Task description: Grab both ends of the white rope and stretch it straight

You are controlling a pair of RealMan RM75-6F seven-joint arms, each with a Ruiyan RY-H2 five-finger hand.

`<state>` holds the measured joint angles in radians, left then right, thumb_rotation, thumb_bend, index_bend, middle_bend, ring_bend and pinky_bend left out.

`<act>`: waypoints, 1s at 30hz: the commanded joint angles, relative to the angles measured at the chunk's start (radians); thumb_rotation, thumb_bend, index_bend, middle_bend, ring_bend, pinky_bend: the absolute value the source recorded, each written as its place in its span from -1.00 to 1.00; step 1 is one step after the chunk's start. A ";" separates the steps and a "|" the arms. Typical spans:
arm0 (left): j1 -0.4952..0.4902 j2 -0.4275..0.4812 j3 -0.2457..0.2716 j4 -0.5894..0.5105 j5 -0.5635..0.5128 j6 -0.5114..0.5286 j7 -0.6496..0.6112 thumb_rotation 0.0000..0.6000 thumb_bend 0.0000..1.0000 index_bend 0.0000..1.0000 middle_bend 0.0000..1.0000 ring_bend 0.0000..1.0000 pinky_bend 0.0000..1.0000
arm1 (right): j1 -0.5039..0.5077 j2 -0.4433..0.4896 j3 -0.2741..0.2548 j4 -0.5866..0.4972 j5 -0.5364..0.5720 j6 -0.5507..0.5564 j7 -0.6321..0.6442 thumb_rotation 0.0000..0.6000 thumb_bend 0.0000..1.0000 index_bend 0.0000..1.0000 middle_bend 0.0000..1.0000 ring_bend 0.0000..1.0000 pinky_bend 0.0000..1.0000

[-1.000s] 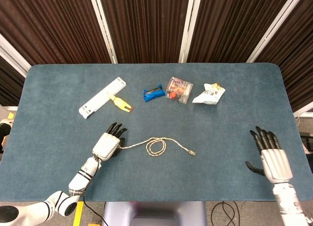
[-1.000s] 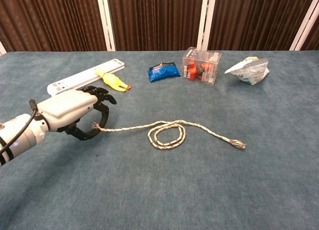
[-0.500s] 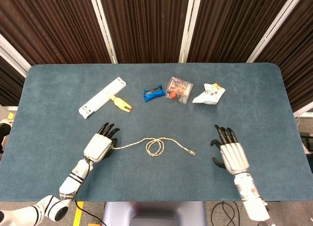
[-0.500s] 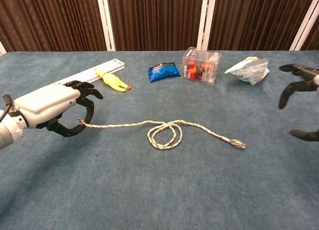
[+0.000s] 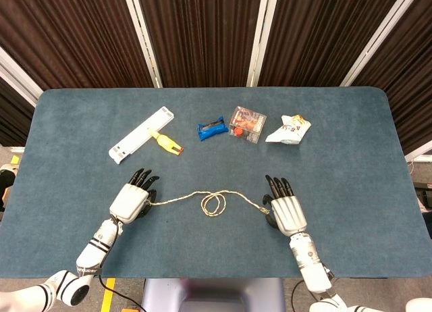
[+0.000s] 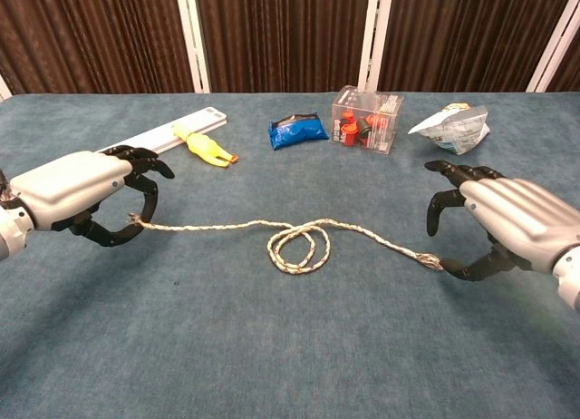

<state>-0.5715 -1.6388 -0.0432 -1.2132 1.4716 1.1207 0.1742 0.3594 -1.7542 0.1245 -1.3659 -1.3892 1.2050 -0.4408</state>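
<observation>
1. Lying across the near middle of the blue bench (image 5: 81, 116), the white rope (image 5: 182, 198) runs from 9 o'clock to 3 o'clock with a small double loop (image 6: 296, 247) at its centre.
2. At the rope's 9 o'clock end, the left robot hand (image 5: 129, 202) pinches the tip between thumb and a curled finger; in the chest view the end sits right inside that pinch.
3. At the 3 o'clock end, the right robot hand (image 6: 507, 223) arches over the frayed tip (image 6: 431, 263), fingers spread and curved, thumb low beside the tip. I cannot tell whether it already touches or holds the rope.
4. The rope between the left robot hand and the loop looks nearly straight; the stretch from the loop toward the right robot hand slopes gently toward the near edge.
5. Toward 12 o'clock, well apart from the rope, a row of things lies on the bench: a white flat bar (image 5: 141, 134) at 11 o'clock, a yellow toy (image 5: 165, 143) touching it, a blue packet (image 5: 212, 128), a clear box (image 5: 247, 124) with red pieces inside, and a crumpled white bag (image 5: 288, 129) at 1 o'clock.
</observation>
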 commanded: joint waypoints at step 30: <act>-0.004 0.016 -0.004 0.013 0.000 -0.014 -0.027 1.00 -0.10 0.25 -0.70 -1.00 -0.88 | 0.068 -0.094 0.019 0.115 0.117 -0.064 -0.061 1.00 -0.11 0.25 -0.87 -1.00 -1.00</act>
<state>-0.5748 -1.6224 -0.0470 -1.2003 1.4719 1.1069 0.1474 0.4263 -1.8478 0.1432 -1.2519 -1.2730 1.1404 -0.5023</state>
